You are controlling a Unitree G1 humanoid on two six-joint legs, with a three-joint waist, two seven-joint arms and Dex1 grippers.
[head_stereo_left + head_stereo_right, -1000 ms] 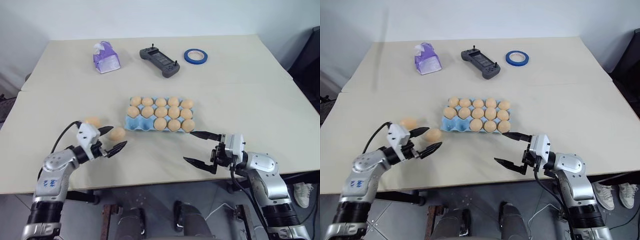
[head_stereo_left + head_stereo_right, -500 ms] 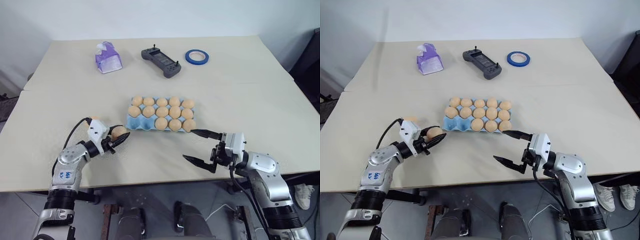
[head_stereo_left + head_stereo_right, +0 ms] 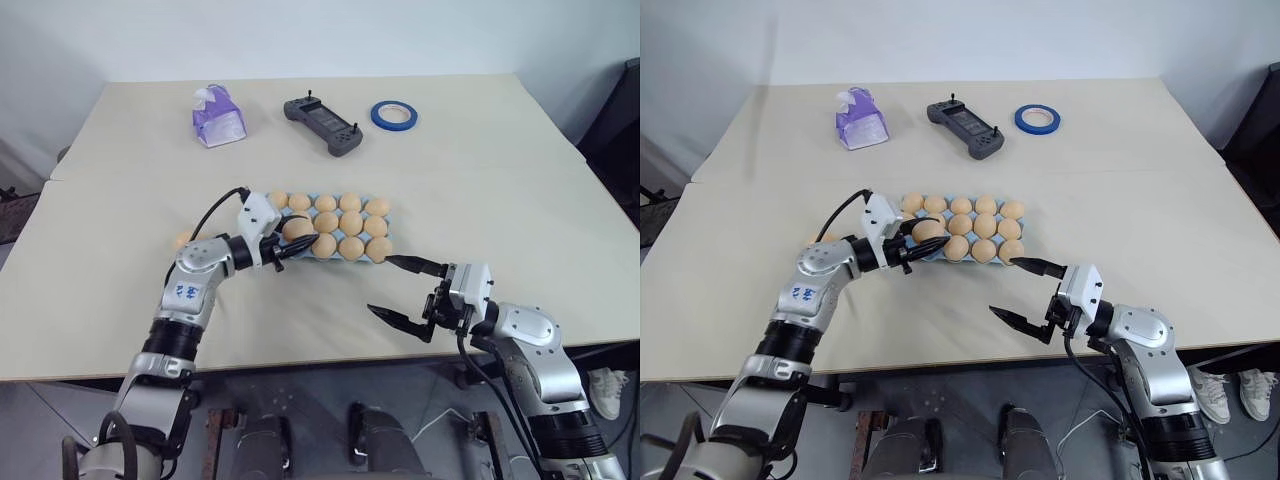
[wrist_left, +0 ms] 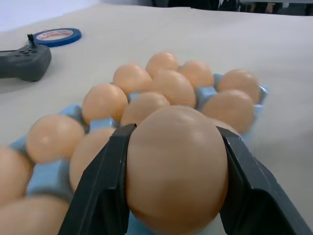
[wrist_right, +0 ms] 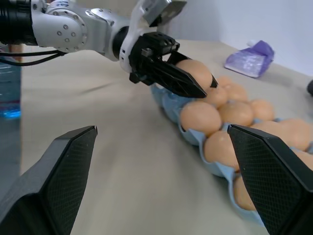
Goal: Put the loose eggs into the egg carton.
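Silver-grey jointed arms, blue markings, black cables, white wrist blocks, black two-fingered left end effector (image 3: 287,243)

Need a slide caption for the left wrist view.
Left gripper shut on an egg, held over the nearly full blue egg carton.

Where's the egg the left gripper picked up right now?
The egg is clamped in the left gripper, held over the left end of the blue egg carton, near mid-table in the eye views.
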